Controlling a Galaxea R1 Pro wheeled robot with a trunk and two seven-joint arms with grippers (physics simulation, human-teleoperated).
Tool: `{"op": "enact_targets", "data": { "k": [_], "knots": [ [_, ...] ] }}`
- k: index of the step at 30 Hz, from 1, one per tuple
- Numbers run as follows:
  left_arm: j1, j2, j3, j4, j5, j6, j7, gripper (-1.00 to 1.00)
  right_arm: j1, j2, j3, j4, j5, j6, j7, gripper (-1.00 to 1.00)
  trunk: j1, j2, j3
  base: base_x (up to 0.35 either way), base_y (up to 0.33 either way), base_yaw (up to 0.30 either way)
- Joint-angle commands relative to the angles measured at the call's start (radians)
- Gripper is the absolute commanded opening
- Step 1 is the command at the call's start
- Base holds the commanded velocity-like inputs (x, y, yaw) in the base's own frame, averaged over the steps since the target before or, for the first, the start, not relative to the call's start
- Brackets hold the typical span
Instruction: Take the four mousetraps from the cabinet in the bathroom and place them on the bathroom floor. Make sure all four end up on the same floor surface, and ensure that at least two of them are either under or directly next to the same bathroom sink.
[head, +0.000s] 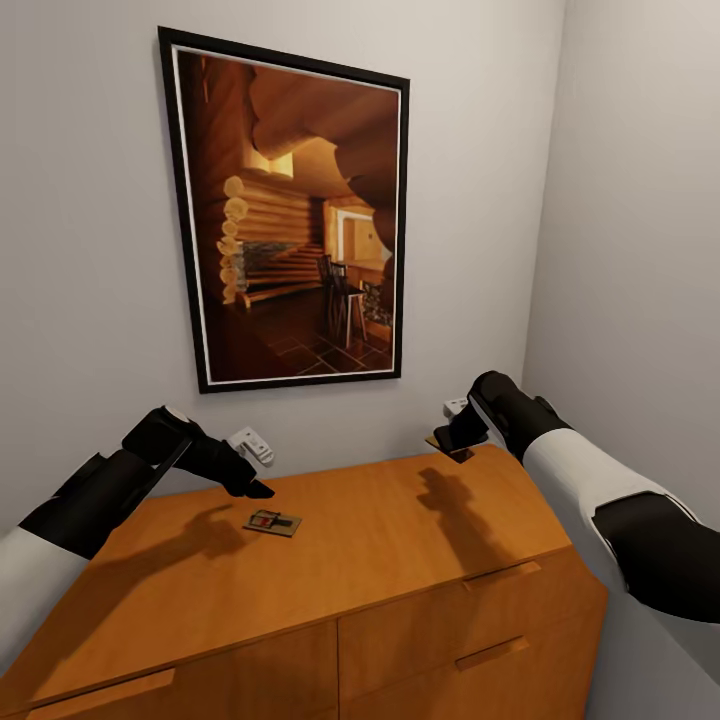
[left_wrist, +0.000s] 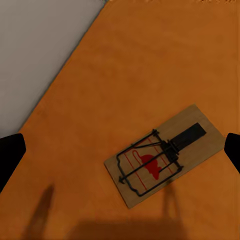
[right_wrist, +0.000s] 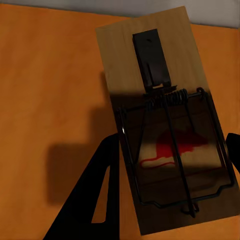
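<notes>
Even, soft light fills the rendered bathroom corner, leaving the pale walls (head: 90, 250) flat and free of glare while both arms throw blurred dark shadows onto the orange-brown cabinet (head: 380, 540) top. In the right wrist view a held mousetrap (right_wrist: 165, 125) is half shaded, its lower board dark. All frames look slightly soft, and straight lines lean outward toward the head view's edges.

1 flat brown wooden mousetrap (head: 272, 522) lies on the orange-brown wooden cabinet (head: 400, 560); another mousetrap (right_wrist: 167, 125) is held above it.
</notes>
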Motion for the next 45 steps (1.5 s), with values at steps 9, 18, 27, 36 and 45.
{"op": "enact_targets", "data": {
  "k": [9,18,27,36,45],
  "knots": [
    [-0.001,-0.064,-0.006,0.120,-0.009,-0.005,-0.012,1.00,-0.001,-0.006,0.003,-0.002,0.009,0.002,0.012,-1.00,0.000,-0.001,-0.001,0.000,0.000,0.000],
    [-0.001,-0.133,-0.006,0.204,-0.018,-0.075,-0.015,1.00,-0.001,-0.011,0.002,-0.002,0.009,0.002,0.012,-1.00,0.000,-0.001,-0.001,0.000,0.000,0.000],
    [-0.001,-0.109,-0.005,0.202,-0.022,-0.107,-0.086,1.00,-0.001,-0.011,0.003,-0.002,0.009,0.002,0.012,-1.00,0.000,-0.001,-0.001,0.000,0.000,0.000],
    [-0.001,-0.084,-0.005,0.190,-0.019,-0.110,-0.103,1.00,-0.001,-0.011,0.004,-0.002,0.009,0.002,0.012,-1.00,0.000,-0.001,-0.001,0.000,0.000,0.000],
    [-0.001,-0.078,-0.005,0.196,-0.013,-0.114,-0.108,1.00,-0.001,-0.011,0.004,-0.002,0.009,0.002,0.012,-1.00,0.000,-0.001,-0.001,0.000,0.000,0.000]
  ]
}}
